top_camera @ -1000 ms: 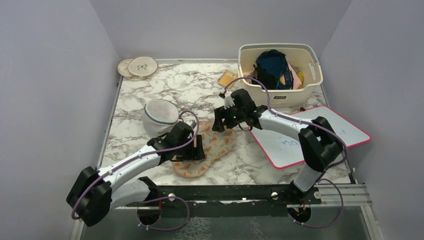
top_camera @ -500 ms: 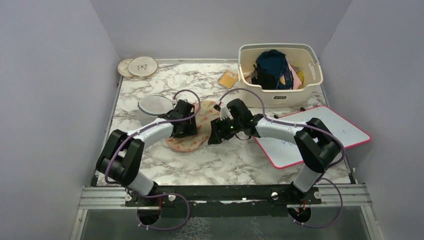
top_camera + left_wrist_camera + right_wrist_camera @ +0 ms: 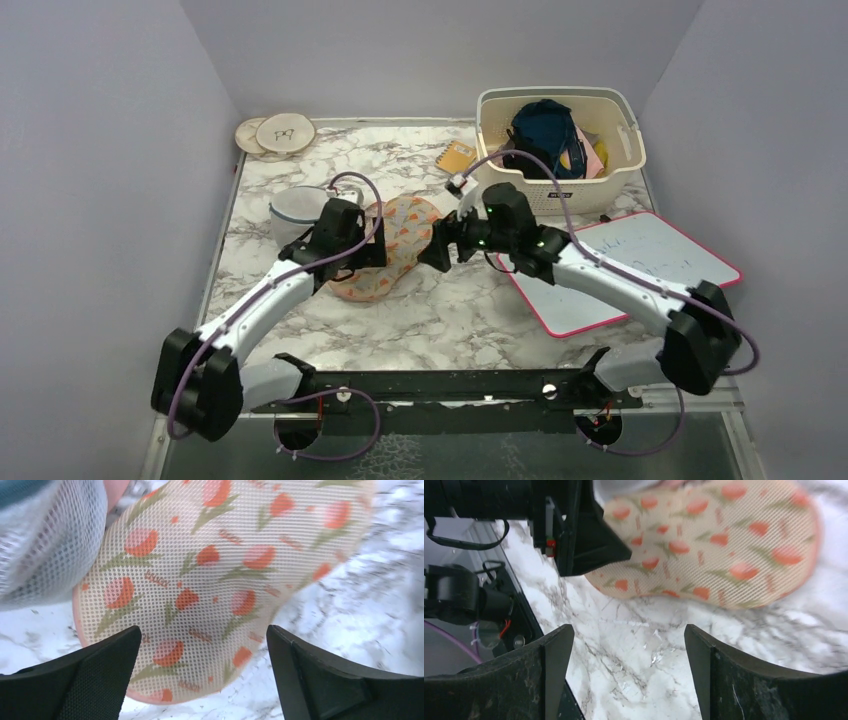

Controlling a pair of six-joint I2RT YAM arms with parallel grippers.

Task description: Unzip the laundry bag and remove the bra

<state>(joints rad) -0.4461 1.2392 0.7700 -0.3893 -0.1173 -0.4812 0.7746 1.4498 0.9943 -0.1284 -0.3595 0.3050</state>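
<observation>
The laundry bag [image 3: 402, 232], a peach mesh pouch with orange-red prints and pink edging, lies flat on the marble table. It fills the left wrist view [image 3: 225, 575] and shows at the top of the right wrist view [image 3: 719, 545]. My left gripper [image 3: 368, 252] is open, just above the bag's left lobe, holding nothing [image 3: 202, 680]. My right gripper [image 3: 437, 250] is open and empty beside the bag's right edge, over bare marble [image 3: 629, 680]. No zipper or bra shows.
A white mesh dome with a blue rim [image 3: 296, 211] touches the bag's left side [image 3: 45, 540]. A cream basket of clothes [image 3: 600, 178] stands at the back right. A pink-edged whiteboard [image 3: 640, 265], a yellow notebook [image 3: 457, 157] and wooden discs [image 3: 277, 133] lie around.
The bag has shifted back and left, up against the mesh dome. My left gripper has moved back with it. My right arm has changed posture, its gripper still at the bag's right edge.
</observation>
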